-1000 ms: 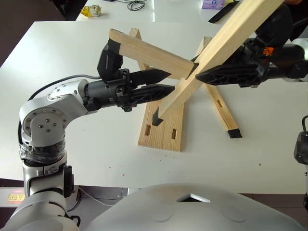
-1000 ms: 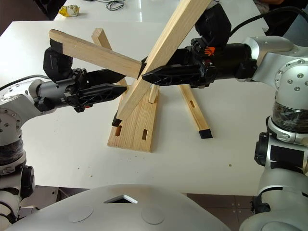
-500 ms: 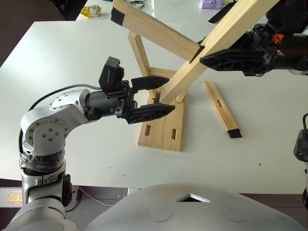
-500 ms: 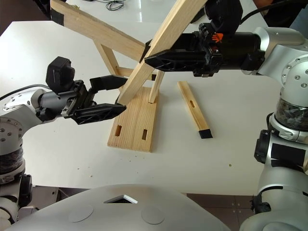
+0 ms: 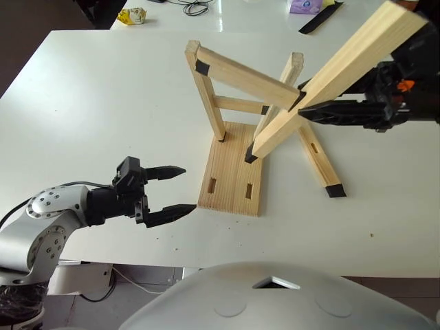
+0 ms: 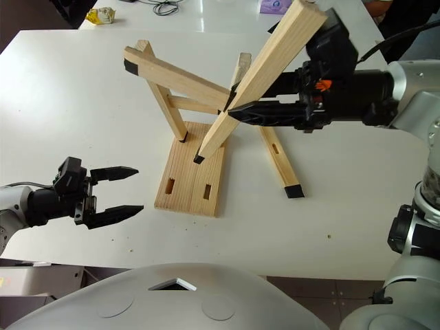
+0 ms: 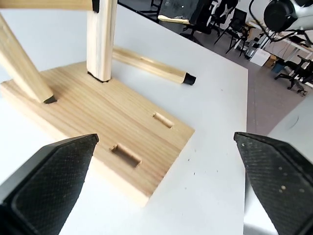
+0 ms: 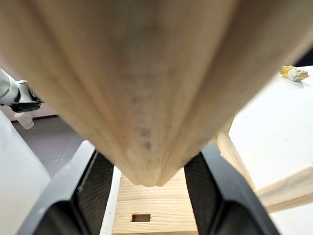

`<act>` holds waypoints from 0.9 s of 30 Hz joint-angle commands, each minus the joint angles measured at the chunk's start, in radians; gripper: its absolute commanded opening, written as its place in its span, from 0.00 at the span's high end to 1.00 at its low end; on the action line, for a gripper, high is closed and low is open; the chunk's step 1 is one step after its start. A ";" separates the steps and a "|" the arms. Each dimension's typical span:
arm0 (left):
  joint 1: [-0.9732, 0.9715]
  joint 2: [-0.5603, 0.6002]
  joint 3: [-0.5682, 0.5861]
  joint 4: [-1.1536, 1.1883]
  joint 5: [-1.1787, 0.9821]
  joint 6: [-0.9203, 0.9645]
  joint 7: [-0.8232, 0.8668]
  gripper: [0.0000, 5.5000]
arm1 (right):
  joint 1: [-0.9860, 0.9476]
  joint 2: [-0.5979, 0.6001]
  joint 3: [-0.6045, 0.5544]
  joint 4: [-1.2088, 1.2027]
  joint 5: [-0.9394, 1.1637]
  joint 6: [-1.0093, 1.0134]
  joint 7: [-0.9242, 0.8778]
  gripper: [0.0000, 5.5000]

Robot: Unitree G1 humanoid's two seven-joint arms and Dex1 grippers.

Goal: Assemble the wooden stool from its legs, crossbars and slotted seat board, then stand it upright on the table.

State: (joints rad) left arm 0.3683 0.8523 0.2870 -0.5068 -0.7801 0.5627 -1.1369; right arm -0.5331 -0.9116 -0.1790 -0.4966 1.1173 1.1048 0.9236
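Observation:
The slotted seat board (image 5: 230,180) lies flat mid-table. On it stands a part-built frame: an upright leg (image 5: 208,96) with a black cap and a short crossbar. A long slanting crossbar is joined to the leg in my right gripper. My right gripper (image 5: 304,108) is shut on a long tilted leg (image 5: 330,75) whose lower end hangs in the air above the board; its fingers (image 8: 93,191) flank that leg (image 8: 142,73). One loose leg (image 5: 320,161) lies on the table right of the board. My left gripper (image 5: 170,192) is open, low over the table, front left of the board (image 7: 98,117).
A yellow wrapper (image 5: 131,15) and a purple pack (image 5: 303,5) lie at the table's far edge, with a black strap (image 5: 316,20) beside it. The table's front edge runs close under the left gripper. Office chairs (image 7: 215,24) stand beyond the table.
My left gripper let go of the crossbar frame, opened and drew back down to the front left. The frame still stands on the board, and the leg in the right gripper is still held above it.

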 commanded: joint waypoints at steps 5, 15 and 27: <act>0.040 0.016 0.041 -0.004 0.018 -0.029 -0.030 0.07 | 0.199 -0.031 0.093 -0.225 -0.172 -0.129 -0.026 0.63; 0.034 -0.013 0.024 0.005 0.032 -0.042 -0.010 0.07 | 0.324 -0.053 0.220 -0.263 -0.396 -0.314 0.015 0.63; -0.011 -0.007 0.005 0.007 0.017 -0.023 -0.009 0.07 | 0.355 0.004 0.256 -0.271 -0.416 -0.355 -0.019 0.63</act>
State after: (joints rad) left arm 0.3697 0.8422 0.2977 -0.4997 -0.7586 0.5310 -1.1503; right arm -0.1750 -0.9129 0.0773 -0.7512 0.6722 0.7193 0.9188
